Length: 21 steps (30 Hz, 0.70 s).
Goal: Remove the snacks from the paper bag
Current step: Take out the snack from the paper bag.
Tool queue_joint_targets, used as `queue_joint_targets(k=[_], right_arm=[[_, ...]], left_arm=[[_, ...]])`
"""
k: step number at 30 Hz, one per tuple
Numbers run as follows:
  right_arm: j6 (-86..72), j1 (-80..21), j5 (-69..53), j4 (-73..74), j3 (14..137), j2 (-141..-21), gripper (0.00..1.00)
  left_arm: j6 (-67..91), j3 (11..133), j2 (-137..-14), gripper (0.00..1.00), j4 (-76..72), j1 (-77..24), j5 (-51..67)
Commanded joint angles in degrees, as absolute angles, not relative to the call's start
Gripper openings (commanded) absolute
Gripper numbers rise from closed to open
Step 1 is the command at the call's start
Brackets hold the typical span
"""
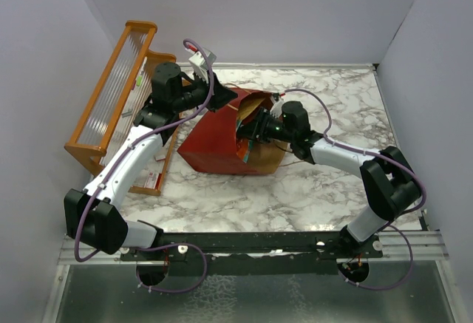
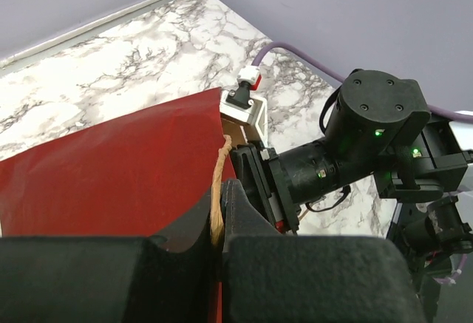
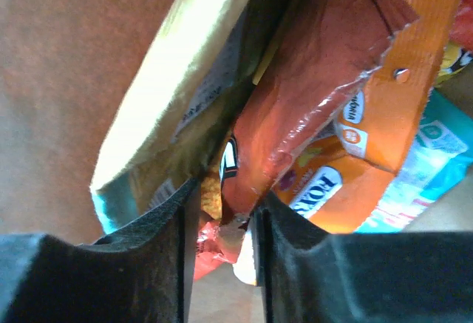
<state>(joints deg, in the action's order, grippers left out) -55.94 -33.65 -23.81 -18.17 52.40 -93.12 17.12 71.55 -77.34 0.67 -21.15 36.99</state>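
Orange-red packet (image 3: 310,94), apparently within right pincer (image 3: 222,208), inside paper bag (image 1: 211,142).

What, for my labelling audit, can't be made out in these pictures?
- Top view: the contents of the bag are hidden by its walls and the right end effector.
- Right wrist view: the teal packet is partly covered by the orange packet and cut by the frame edge. Whether the end effector grips anything is unclear.
- Left wrist view: the bag's inside is hidden by the left end effector.

Dark red paper bag (image 1: 211,144) on side, mouth rightward; inside: yellow chip bag (image 3: 174,94), red-orange packet (image 3: 310,94), orange packet (image 3: 399,94), teal packet (image 3: 432,164)
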Motion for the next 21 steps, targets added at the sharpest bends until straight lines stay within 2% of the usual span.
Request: queue_joint_targets(k=[1,3,6,13,21], right_arm=[[-58.7,-33.7,-25.0,-23.3,52.3,-93.5,0.25],[-59.9,-33.7,-25.1,-24.1,51.5,-93.5,0.18],[-60.6,-33.7,-24.6,-24.3,50.4,-93.0,0.02],[-60.7,-33.7,-22.3,-23.1,47.6,-86.3,0.01],[-56.6,-33.7,-16.6,-11.0,49.2,-75.7,0.01]], left_arm=[[16.2,71.0,-75.9,0.0,-0.1,-21.3,35.7],[16.2,71.2,-76.0,0.0,-0.2,-21.3,35.7],[16.1,71.1,-75.9,0.0,0.0,-21.4,35.5],[15.9,71.3,-75.9,0.0,0.5,-21.9,34.2],[14.5,72.1,-75.8,0.0,3.2,-22.0,29.3]])
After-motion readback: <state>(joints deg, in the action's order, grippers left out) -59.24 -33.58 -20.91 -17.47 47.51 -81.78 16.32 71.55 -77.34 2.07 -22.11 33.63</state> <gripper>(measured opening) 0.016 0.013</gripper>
